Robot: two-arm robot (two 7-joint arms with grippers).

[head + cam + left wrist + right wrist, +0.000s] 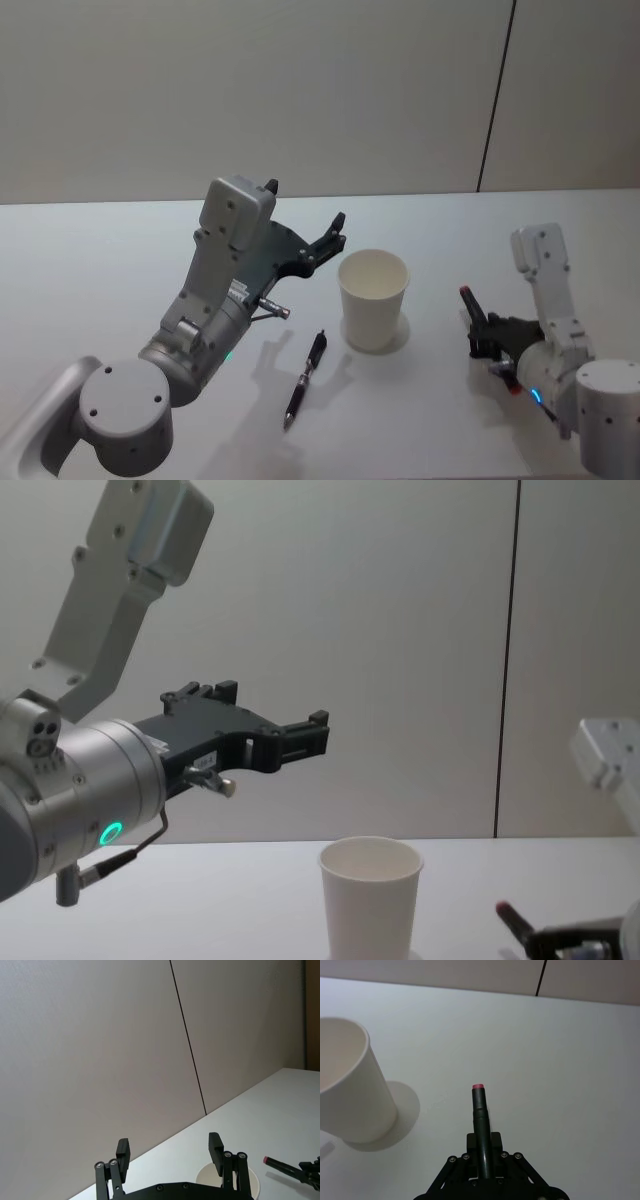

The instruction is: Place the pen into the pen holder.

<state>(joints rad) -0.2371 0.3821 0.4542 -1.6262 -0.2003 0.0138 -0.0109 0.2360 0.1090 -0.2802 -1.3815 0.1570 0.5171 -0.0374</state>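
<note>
White paper cup (pixel 373 300) stands upright on the table (pixel 120 250). A black pen (pixel 304 380) lies flat at the cup's 7 o'clock, near it but not touching. Left gripper (pixel 334 233) hangs in the air at the cup's 10 o'clock, fingers spread and empty; right gripper (pixel 487 330) sits low at 3 o'clock, clamped on a red-tipped pen (pixel 479 1110).

You can't see the bottom of the cup (pixel 370 900): the low edge of the chest view cuts it off. The left gripper (pixel 169 1146) hides most of it in its wrist view. The right gripper (pixel 483 1141) hides the back end of the red-tipped pen (pixel 479 1110).
</note>
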